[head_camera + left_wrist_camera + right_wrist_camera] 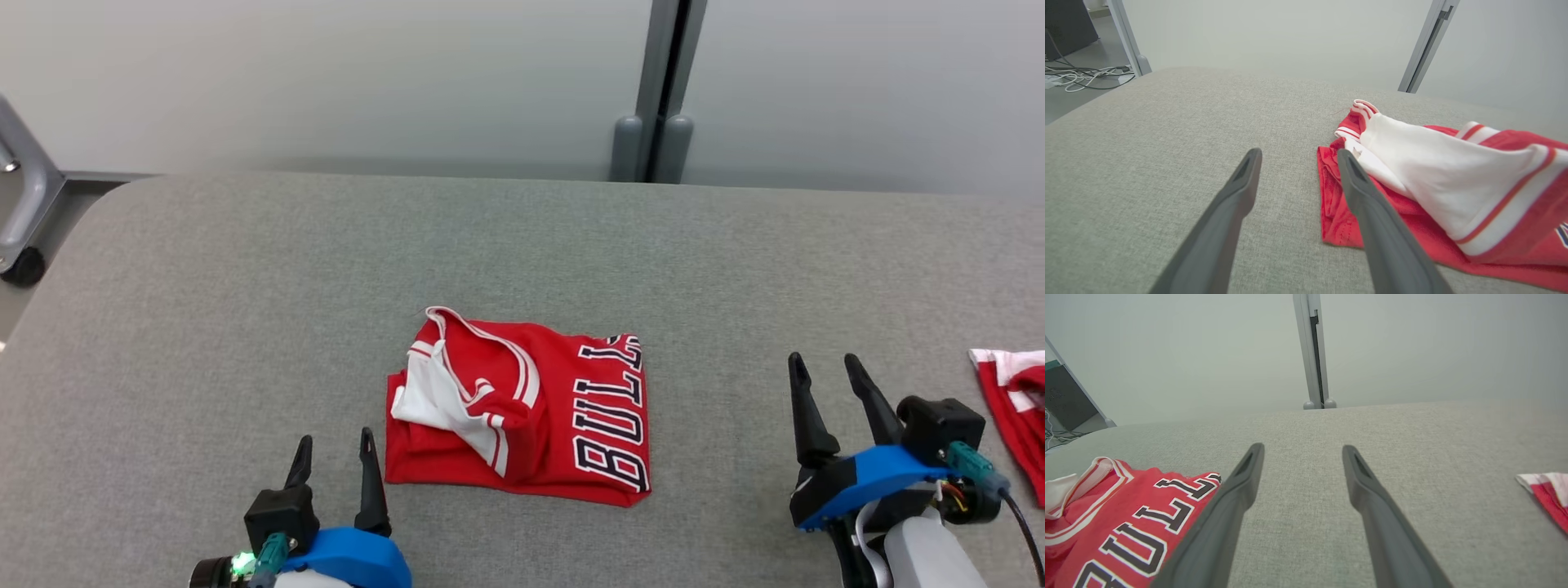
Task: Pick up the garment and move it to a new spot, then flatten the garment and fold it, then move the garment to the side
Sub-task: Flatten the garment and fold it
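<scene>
The garment (pixel 522 408) is a red jersey with white trim and dark "BULLS" lettering, lying folded in a rough rectangle on the grey fabric table (pixel 522 245). Its white inner side shows at the left half. My left gripper (pixel 335 445) stands open just left of the jersey's near left corner, empty. In the left wrist view the jersey (pixel 1433 192) lies right of the left gripper (pixel 1298 153). My right gripper (pixel 824 363) is open and empty, well to the right of the jersey. In the right wrist view the jersey (pixel 1122 514) lies at the lower left, beside the right gripper (pixel 1302 449).
Another red and white garment (pixel 1012 408) lies at the table's right edge, seen too in the right wrist view (pixel 1545 492). A grey post (pixel 653 90) stands behind the table. A wheeled metal frame (pixel 24 204) is at the far left, with cables (pixel 1081 75) on the floor.
</scene>
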`<state>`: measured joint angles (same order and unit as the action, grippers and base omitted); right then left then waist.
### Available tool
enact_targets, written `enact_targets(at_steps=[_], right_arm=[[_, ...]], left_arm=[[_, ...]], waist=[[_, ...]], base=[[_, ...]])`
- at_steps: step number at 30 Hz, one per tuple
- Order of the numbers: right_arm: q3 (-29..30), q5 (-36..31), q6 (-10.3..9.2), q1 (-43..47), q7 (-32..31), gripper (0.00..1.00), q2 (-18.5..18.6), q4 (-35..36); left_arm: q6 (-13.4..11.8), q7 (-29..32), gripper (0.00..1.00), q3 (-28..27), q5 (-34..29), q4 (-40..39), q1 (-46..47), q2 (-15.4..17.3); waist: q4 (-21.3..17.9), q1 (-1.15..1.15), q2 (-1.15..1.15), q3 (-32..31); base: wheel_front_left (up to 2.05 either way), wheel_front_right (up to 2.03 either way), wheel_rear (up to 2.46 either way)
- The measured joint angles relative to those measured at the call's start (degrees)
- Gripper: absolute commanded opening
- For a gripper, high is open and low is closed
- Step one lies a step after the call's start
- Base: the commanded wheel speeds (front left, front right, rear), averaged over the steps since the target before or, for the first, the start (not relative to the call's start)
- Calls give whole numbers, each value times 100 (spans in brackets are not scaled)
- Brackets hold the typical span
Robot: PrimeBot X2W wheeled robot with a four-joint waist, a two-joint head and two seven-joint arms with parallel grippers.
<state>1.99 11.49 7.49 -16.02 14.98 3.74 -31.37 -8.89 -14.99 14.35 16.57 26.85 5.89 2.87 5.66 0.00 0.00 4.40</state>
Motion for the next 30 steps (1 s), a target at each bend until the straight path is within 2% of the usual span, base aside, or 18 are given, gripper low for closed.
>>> enact_targets(at_steps=[12, 20, 25, 26, 27, 28, 29, 30], right_arm=[[-22, -216, 0, 494, 0, 100, -76, -214], [-127, -82, 0, 508, 0, 100, -79, -218], [-554, 19, 0, 344, 0, 100, -78, -178], [-659, 63, 0, 265, 0, 73, -80, -182], [-746, 124, 0, 180, 0, 10, -80, -199], [-857, 167, -1, 98, 0, 0, -80, -242], [-857, 167, -1, 98, 0, 0, -80, -242], [-1005, 181, 0, -54, 2, 0, -86, -313]], left_arm=[[88, 0, 100, -421, -255, -26, -468, 2], [133, 0, 100, -289, -237, -32, -486, 1], [165, 0, 100, -103, -122, -51, -404, 2], [167, 0, 100, -62, -99, -57, -382, 0], [171, 0, 100, -27, -85, -64, -355, -1], [170, 0, 100, -1, -85, -75, -329, 1], [170, 0, 100, -1, -85, -75, -329, 1], [167, 0, 100, 102, -80, -90, -314, 2]], waist=[[-392, -1, -1, -406], [-245, 0, -1, -361], [33, 0, -1, -216], [101, 0, -1, -190], [177, 0, -1, -165], [257, 0, -1, -141], [257, 0, -1, -141], [431, 0, -1, -97]], base=[[0, 0, 0], [0, 0, 0], [0, 0, 0], [0, 0, 0], [0, 0, 0], [0, 0, 0], [0, 0, 0], [0, 0, 0]])
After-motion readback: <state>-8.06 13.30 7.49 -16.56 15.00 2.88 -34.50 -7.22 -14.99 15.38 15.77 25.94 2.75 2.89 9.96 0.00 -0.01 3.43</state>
